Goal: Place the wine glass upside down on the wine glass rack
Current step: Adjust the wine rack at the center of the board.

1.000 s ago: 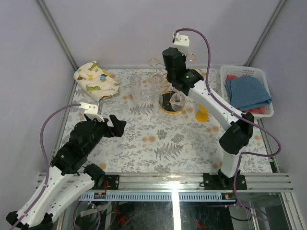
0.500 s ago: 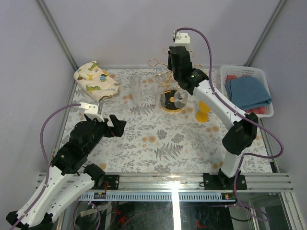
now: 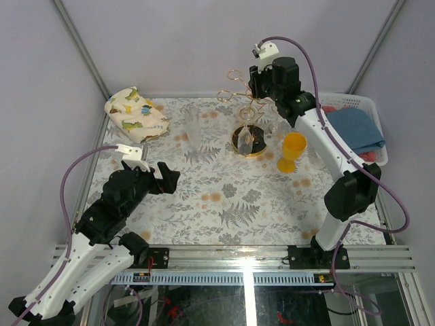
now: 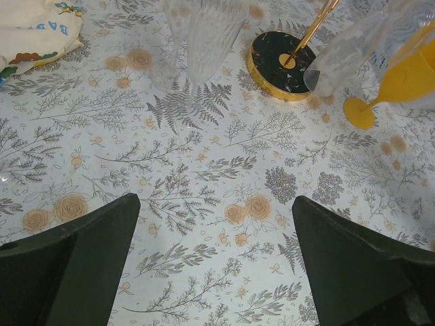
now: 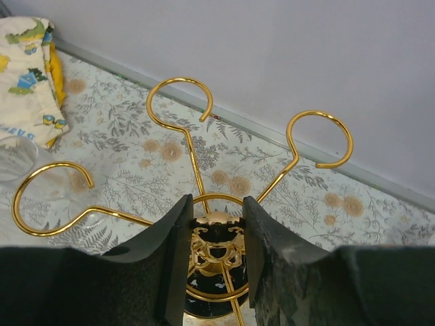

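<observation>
As I judge it, the job is nearly done. The wine glass (image 3: 243, 141) hangs bowl-down and a little tilted, close beside the pole of the wine glass rack (image 4: 275, 58). Its rim is above the bench (image 4: 204, 176) at the right edge of the rack's black base. Its foot is out of sight in my left wrist view, so I can't confirm it sits fully in a ring. What's left, I think, is only to let go and draw clear.

My right claw (image 5: 216, 204) is up over the crown of gold arms, its fingers a narrow gap apart and gripping its hub. The hub shows between them. My left claw (image 4: 214, 210) is spread wide over the near left of the bench, holding nothing.
</observation>
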Controlling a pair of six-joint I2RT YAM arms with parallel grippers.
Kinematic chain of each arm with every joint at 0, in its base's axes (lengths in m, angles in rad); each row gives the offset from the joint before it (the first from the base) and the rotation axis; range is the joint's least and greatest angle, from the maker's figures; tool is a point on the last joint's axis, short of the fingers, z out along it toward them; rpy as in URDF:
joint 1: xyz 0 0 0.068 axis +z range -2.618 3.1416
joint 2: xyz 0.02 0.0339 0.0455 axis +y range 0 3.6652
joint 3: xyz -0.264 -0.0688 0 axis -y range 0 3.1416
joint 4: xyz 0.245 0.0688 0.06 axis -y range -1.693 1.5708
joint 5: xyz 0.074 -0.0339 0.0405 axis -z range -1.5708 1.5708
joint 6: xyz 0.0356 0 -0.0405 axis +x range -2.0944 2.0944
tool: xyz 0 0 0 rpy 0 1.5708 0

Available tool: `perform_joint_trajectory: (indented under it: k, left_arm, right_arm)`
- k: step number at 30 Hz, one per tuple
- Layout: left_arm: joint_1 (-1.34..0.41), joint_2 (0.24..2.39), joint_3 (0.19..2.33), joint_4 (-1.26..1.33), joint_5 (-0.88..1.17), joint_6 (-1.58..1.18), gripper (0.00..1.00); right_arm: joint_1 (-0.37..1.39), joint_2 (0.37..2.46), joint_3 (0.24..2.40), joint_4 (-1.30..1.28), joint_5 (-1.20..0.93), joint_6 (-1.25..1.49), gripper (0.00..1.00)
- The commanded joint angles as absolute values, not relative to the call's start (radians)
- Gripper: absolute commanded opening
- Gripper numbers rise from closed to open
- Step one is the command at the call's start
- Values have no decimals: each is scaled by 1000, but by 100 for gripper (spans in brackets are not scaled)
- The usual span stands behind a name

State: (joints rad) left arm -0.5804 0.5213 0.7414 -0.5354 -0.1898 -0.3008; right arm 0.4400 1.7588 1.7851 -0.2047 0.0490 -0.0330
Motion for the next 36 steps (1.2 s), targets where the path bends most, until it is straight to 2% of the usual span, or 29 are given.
perform_joint_trajectory:
  k: [1,7,10,12,16,20,27,36]
  left_arm:
    - [-577,524,732,-514,-187,-299,94]
    - [-578,514,732,-515,-194,-301,94]
    - [-577,516,731,-514,-195,-301,94]
    - [-577,520,731,-514,-192,-300,94]
    - [-577,529,733,-512,-186,-299,94]
    - [-577,538,735,-512,-185,-297,94]
    - [-577,535,734,-512,-191,-299,94]
    - [-577,529,733,-514,-196,-301,94]
  right_arm:
    - [408,1743,1790,-296,-182,-198,11]
    - [384,1769,1843,-336,-303,-249,11]
    - [384,1776,1887,-360,-248,-231,30]
    - [384,1766,1887,-356,-229,-210,49]
    - [384,1744,1901,-376,-199,-155,70]
    - [384,1726,1936,-389,-152,-42,80]
    - [394,1649,1837,-236,2,258,80]
    - [504,1658,1856,-248,367,307,78]
